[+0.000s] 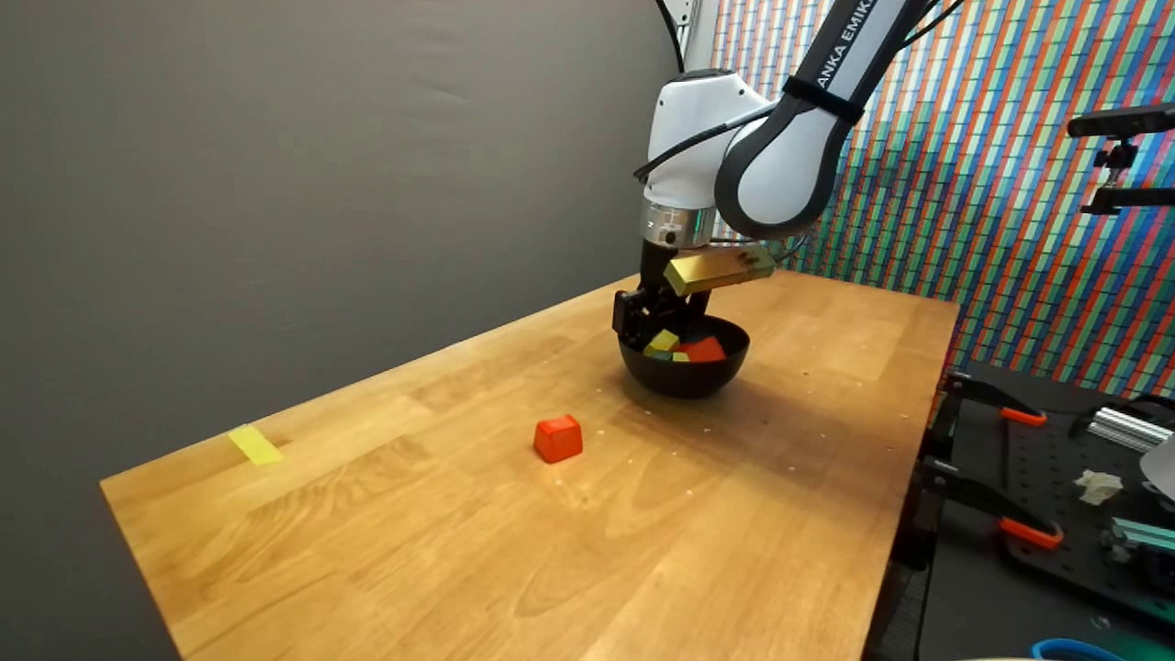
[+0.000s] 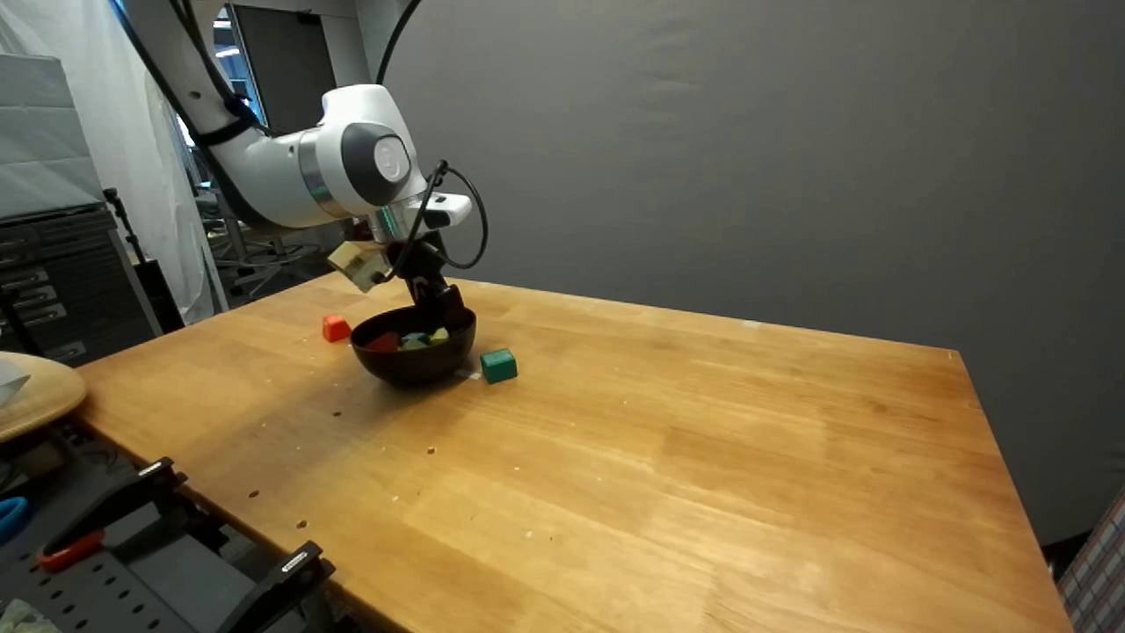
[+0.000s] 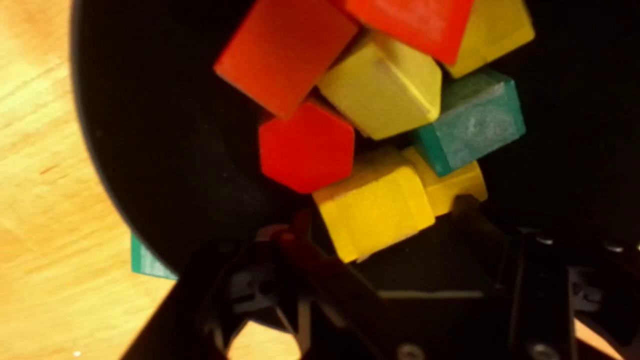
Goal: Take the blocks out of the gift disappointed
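The black bowl (image 1: 684, 376) stands upright on the table with several blocks piled in it. In the wrist view I make out a tilted red block (image 3: 307, 147), a green block (image 3: 475, 120) and a yellow block (image 3: 375, 215), with more red and yellow ones. My gripper (image 3: 382, 212) reaches down inside the bowl, jaws open on either side of that yellow block, dark gaps showing at both sides. Its right fingertip overlaps a further yellow block (image 3: 445, 185); contact cannot be told. Outside the bowl lie a red block (image 1: 558, 439) and a green block (image 2: 498, 365).
A flat yellow tape strip (image 1: 255, 443) sticks near the wooden table's far edge, close to the grey wall (image 1: 321, 184). Beyond the table's side, clamps (image 1: 996, 503) with orange grips are fixed by a black perforated board. The bowl's rim (image 3: 82, 120) surrounds the fingers closely.
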